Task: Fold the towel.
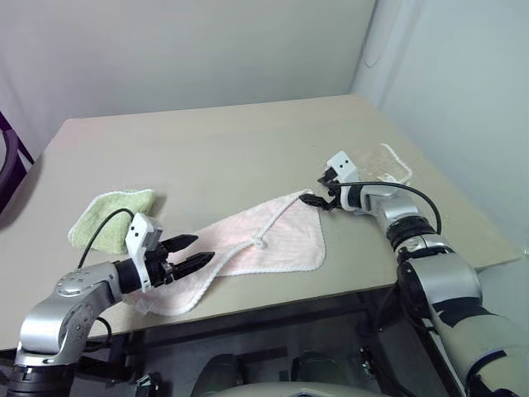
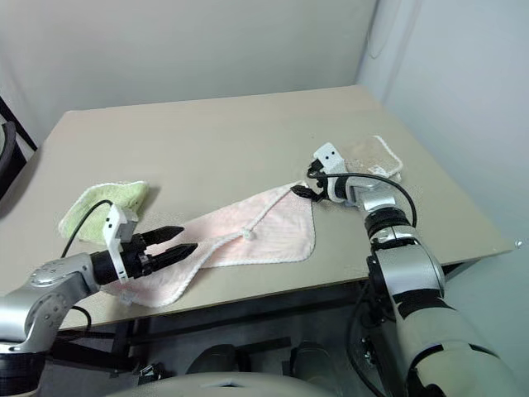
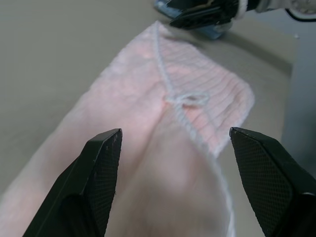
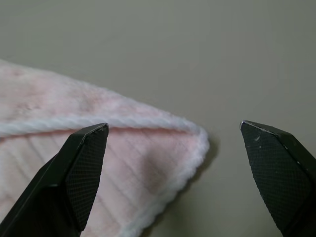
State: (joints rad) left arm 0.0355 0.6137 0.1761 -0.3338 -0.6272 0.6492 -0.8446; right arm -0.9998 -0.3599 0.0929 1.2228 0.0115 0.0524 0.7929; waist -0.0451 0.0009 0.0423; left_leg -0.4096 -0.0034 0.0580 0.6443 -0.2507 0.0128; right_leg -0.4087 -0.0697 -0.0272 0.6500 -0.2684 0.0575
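While my head cameras take in the whole towel (image 1: 248, 248), my left wrist camera shows its small white loop (image 3: 190, 99), and my right wrist camera its far corner. It is pale pink with white edging, partly folded, lying diagonally from below my left gripper (image 1: 198, 252) to just under my right gripper (image 1: 322, 192). Both grippers have fingers apart, holding nothing. A green cloth (image 1: 111, 215) lies behind my left gripper.

Pale pink towel (image 1: 248, 244) with white edging; light green towel (image 1: 111, 213) beside.
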